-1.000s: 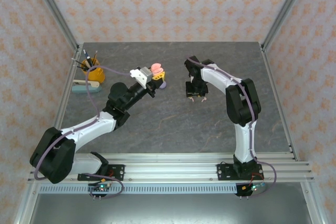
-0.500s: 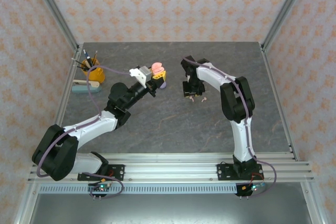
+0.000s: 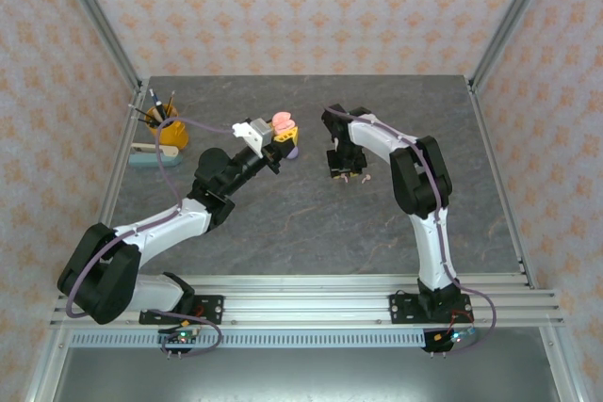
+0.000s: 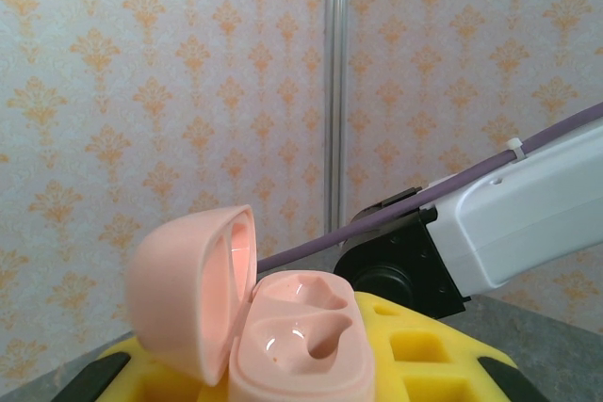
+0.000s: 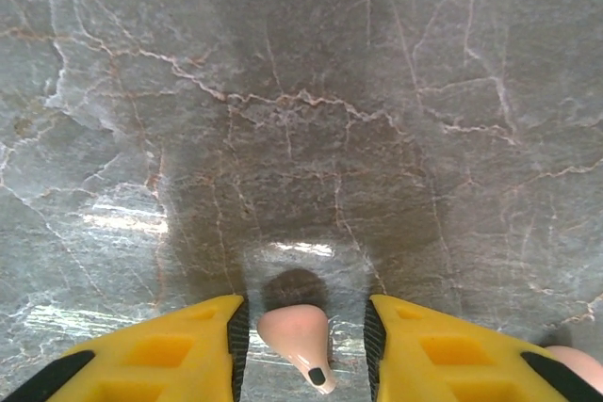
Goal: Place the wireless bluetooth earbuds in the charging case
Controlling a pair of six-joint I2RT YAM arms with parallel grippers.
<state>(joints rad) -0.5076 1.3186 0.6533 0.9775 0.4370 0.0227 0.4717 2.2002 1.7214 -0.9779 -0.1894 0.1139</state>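
Observation:
A salmon-pink charging case point(image 4: 301, 336) stands with its lid point(image 4: 184, 289) swung open and both sockets empty. My left gripper point(image 4: 292, 378) is shut on it between yellow fingers, holding it above the table at the back centre point(image 3: 281, 124). My right gripper point(image 5: 303, 336) points down at the table point(image 3: 343, 172), jaws open. A salmon-pink earbud point(image 5: 297, 334) lies on the stone between its fingertips, touching neither pad. A second pink earbud point(image 5: 577, 364) lies just outside the right finger. The lilac buds are hidden.
A lilac round case point(image 3: 294, 150) sits on the table just beside the left gripper. A yellow pen cup point(image 3: 167, 127) and a pale flat box point(image 3: 151, 154) stand at the back left. Metal frame posts edge the grey table point(image 3: 283, 223).
My right gripper has shifted a little left and settled over the pink earbud. The left arm with the open case has stayed almost still.

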